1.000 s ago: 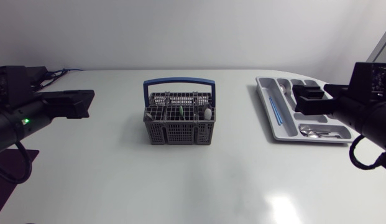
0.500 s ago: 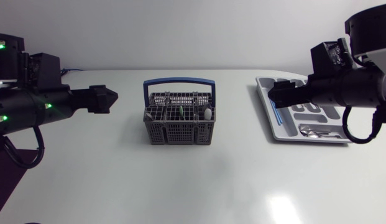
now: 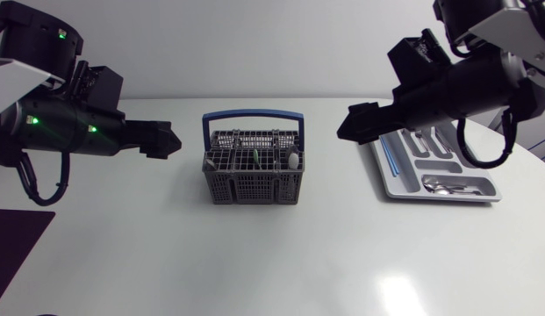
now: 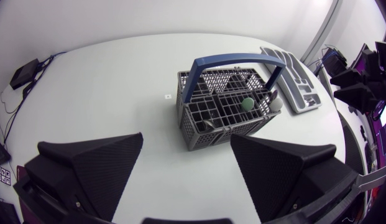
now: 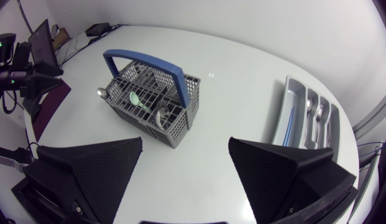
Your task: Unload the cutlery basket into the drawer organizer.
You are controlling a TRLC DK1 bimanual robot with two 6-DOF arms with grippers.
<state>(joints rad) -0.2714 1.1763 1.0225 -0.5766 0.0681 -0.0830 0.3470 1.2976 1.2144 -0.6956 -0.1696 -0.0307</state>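
the left gripper (image 4: 186, 167) is seen released, its fingers spread wide with nothing between them, held above the table to the left of the basket (image 3: 253, 180). the right gripper (image 5: 185, 167) is likewise spread and empty, held above the table between the basket and the organizer (image 3: 443, 198), with its arm passing over the organizer's far part.

the cutlery is found in the basket at the middle of the table – a green spoon (image 5: 135, 98) and a metal spoon (image 5: 161, 114) stand bowl-up in the grid, with another spoon (image 5: 101, 93) on the basket's left side. these pieces are judged light and stiff, and the smooth metal is likely slippery, so a firm pinch across the neck just under the bowl, above the grid, is advised. the green one looks like plastic and should slip less.

the basket itself is judged light enough to tip or slide if a piece is drawn out at a slant. its blue handle (image 3: 252, 115) arches over the middle – a straight descent is blocked there.

at the right, two thin blue sticks (image 3: 390, 162) and some spoons (image 3: 443, 185) are already held by the organizer.
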